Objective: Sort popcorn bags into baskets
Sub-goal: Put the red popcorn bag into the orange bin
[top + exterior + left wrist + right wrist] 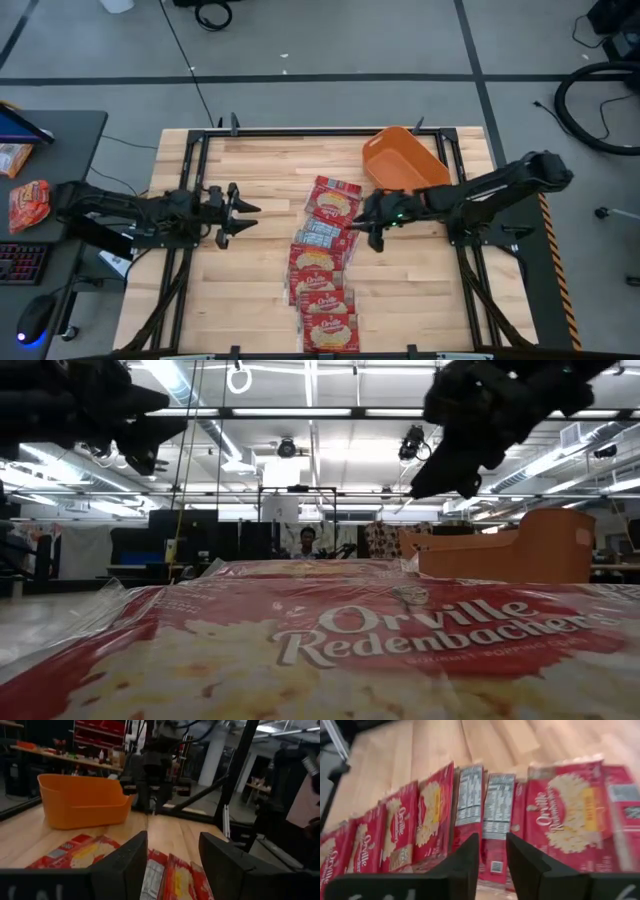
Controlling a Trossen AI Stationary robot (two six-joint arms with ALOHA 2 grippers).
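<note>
Several red popcorn bags [322, 270] lie flat in an overlapping row down the table's middle, two showing white-and-blue backs [484, 802]. The orange basket [402, 160] stands at the table's far edge, just right of the middle. My right gripper [364, 232] hovers open and empty above the row's right side, fingers [492, 865] slanting down over a bag with its back up. My left gripper [242, 217] hangs open and empty left of the row; the bags and basket [82, 800] show beyond its fingers.
A black frame rail [190, 180] runs along the table's sides. Bare wood lies left of the bag row [260, 290] and right of it [420, 290]. An orange-red snack pouch [28, 200] lies on a desk off the table's left.
</note>
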